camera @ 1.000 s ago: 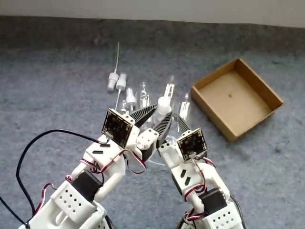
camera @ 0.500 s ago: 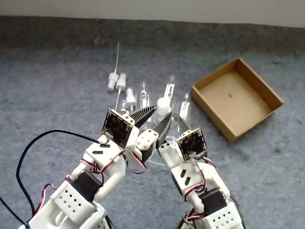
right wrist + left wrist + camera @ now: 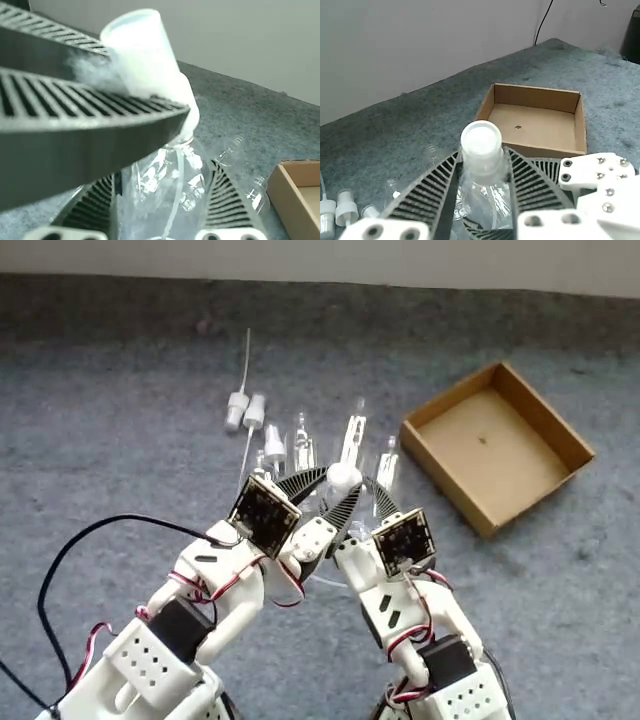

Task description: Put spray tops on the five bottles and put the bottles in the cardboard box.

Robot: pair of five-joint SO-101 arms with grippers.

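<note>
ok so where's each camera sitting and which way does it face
High view: fixed above and behind both arms, looking down on the table and cardboard box.
Left wrist view: on the left wrist, facing the box past the left gripper, shut on the spray top.
Right wrist view: on the right wrist, looking along the bottle in the right gripper.
Both wrist views share the spray top and bottle.

Your bench (image 3: 110, 390) is covered in a grey, felt-like mat that runs back to a pale wall (image 3: 420, 40). Against that wall you have a thin black cable (image 3: 543, 22) hanging down to the mat. A dark object (image 3: 631, 35) stands near the wall, too cut off to identify.
</note>
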